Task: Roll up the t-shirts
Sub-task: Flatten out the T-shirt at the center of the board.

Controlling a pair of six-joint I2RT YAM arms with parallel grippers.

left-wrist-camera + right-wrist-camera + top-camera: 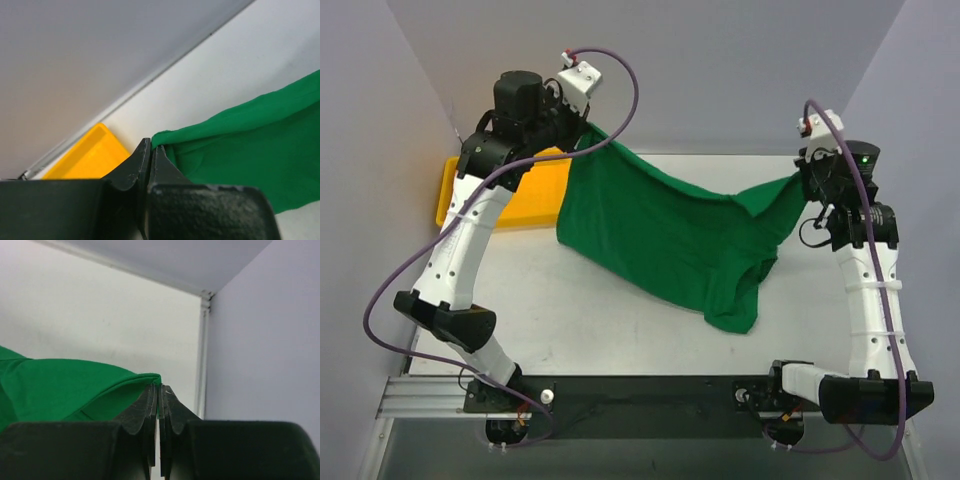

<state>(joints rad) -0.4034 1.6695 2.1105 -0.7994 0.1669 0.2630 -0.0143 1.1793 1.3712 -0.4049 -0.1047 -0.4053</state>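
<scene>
Over the white table (620,335) the green t-shirt (660,235) hangs stretched between the two arms, its left end near the yellow tray (525,195), with the left gripper (151,150) clenched on one corner and the right gripper (159,390) clenched on the opposite corner.

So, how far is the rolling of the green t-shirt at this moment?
Done: the left gripper and the right gripper are each shut on an edge of the t-shirt. In hand: it hangs stretched between them, its lower part sagging toward the table. To do: spreading it flat and all the rolling; no roll shows yet.
</scene>
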